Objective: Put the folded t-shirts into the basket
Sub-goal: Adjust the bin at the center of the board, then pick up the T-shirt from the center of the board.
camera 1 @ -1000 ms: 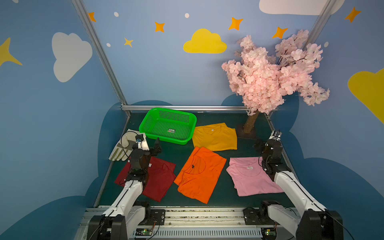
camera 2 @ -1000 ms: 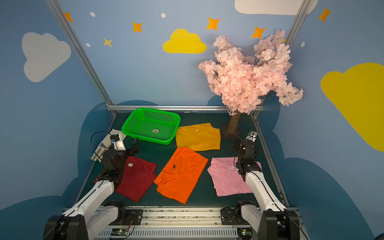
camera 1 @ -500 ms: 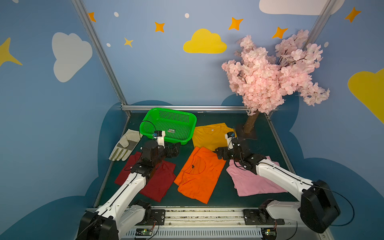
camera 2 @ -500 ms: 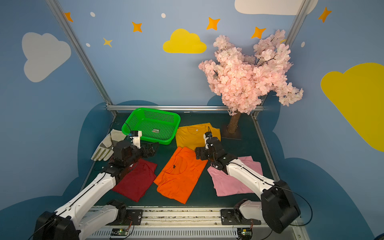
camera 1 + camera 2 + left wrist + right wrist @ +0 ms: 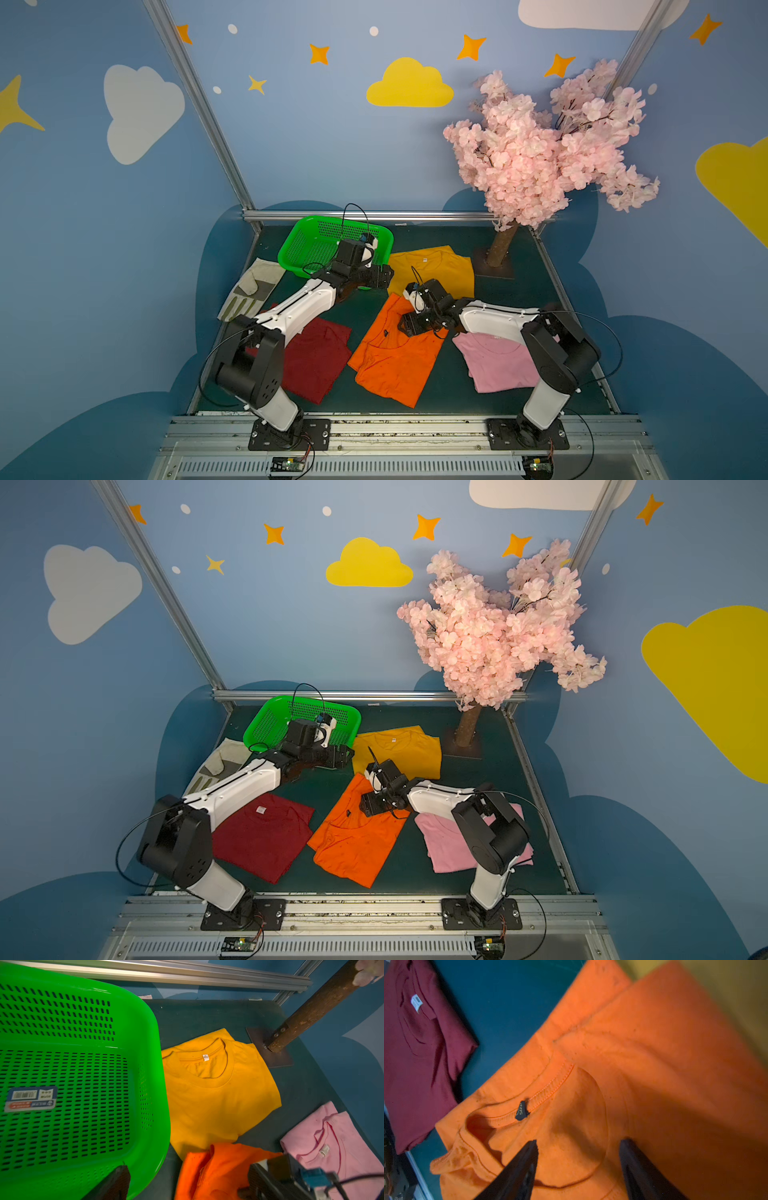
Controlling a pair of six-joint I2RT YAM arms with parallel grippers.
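Partly cropped: left fingers (image 5: 116,1183) wide apart, right fingers (image 5: 517,1172) apart over orange t-shirt (image 5: 654,1064).

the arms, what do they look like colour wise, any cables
Left arm and right arm: white shells with chunky black joints and black wrist blocks. Thin black cables loop outside them. Fingers are dark, tapered wedges.

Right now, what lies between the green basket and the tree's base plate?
The mustard yellow t-shirt lies between green basket and base plate; clearest in the left wrist view.
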